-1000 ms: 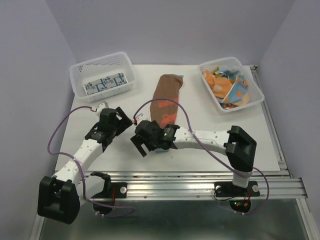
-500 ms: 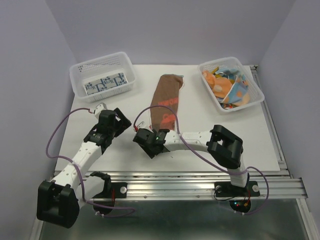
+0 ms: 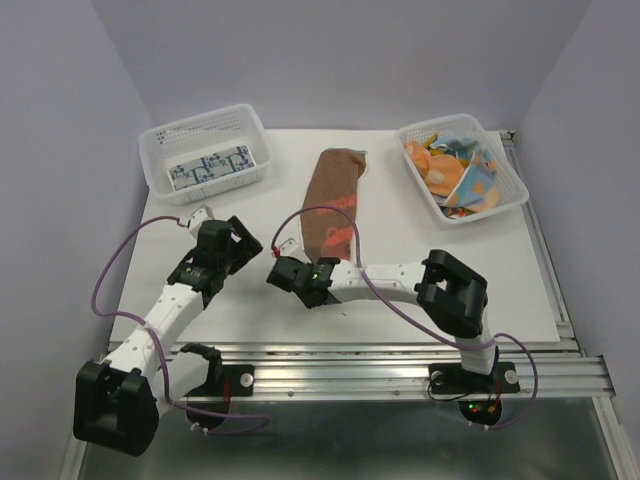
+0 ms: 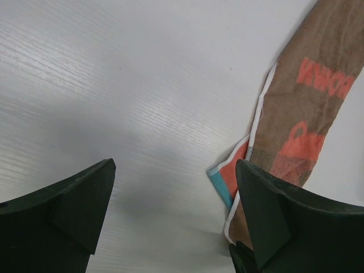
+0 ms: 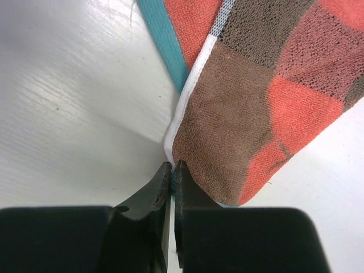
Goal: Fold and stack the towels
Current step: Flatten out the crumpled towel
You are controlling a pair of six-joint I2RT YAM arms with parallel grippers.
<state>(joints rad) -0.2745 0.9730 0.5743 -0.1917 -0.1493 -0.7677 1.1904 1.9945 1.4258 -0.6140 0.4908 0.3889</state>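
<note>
Towel corner pinched in right end effector | left end effector wide, empty | overhead, grip hidden under right arm

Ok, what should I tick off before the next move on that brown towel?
1. Right gripper shut on the brown towel at its near corner: ok.
2. Grip catches both layers: cannot tell.
3. Layers aligned at the near end: not ok, a teal-edged under layer pokes out.
4. Left gripper open and empty: ok.
5. Left gripper on the towel: not ok, mostly bare table between its fingers.
6. Left basket holds a folded blue-white towel to stack on: ok.
</note>
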